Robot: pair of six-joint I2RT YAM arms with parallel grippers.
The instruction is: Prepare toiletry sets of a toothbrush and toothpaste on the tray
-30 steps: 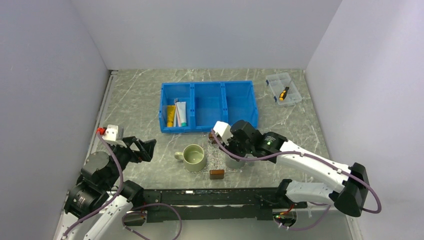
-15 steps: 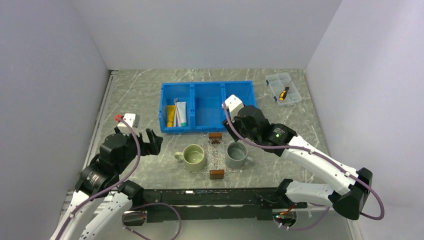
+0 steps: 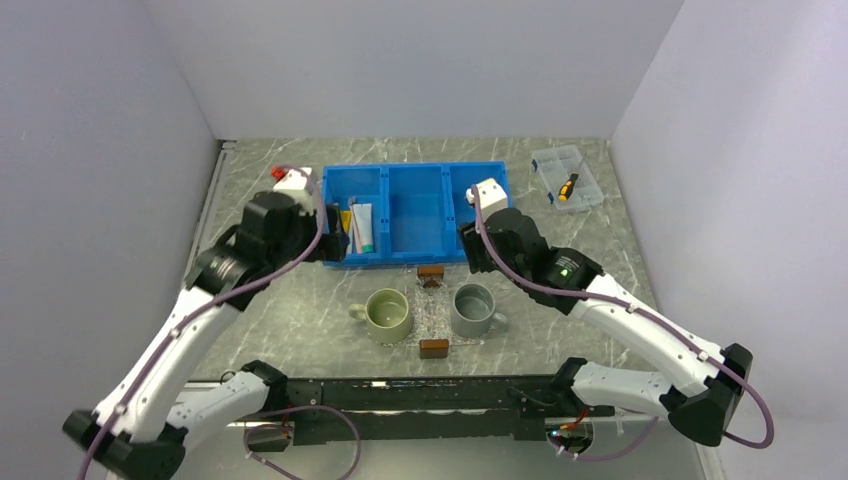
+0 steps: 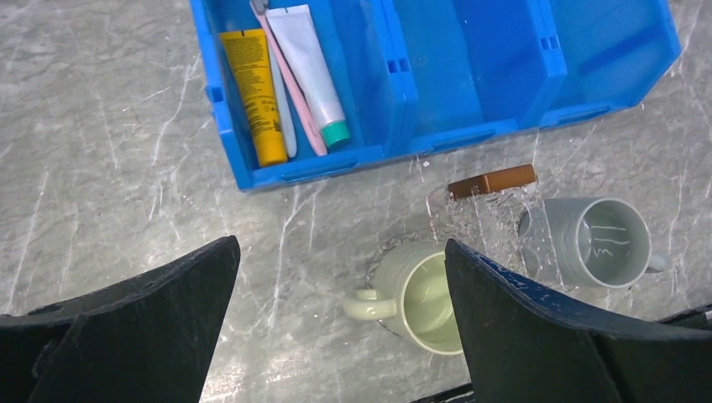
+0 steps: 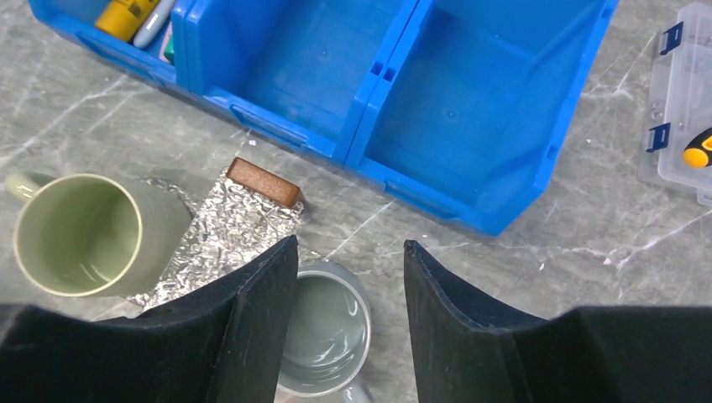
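Observation:
The white toothpaste (image 4: 306,71) with a teal end lies in the left compartment of the blue bin (image 3: 415,213). Beside it are a yellow tube (image 4: 252,92), a pink toothbrush and a slim pale marker pen. The clear tray (image 3: 432,310) with brown end handles (image 5: 264,182) lies between a green mug (image 3: 388,315) and a grey mug (image 3: 473,310). My left gripper (image 4: 340,243) is open and holds nothing, hovering at the bin's left front (image 3: 335,238). My right gripper (image 5: 349,243) is open above the grey mug (image 5: 327,336), near the bin's right front (image 3: 470,258).
A clear lidded box (image 3: 567,178) with a yellow-handled screwdriver (image 3: 568,186) stands at the back right. The bin's middle and right compartments (image 5: 470,92) hold nothing. Walls close the table on three sides.
My left arm swung across from the near left to the bin's left compartment. My right gripper lifted off the grey mug and drew back toward the bin.

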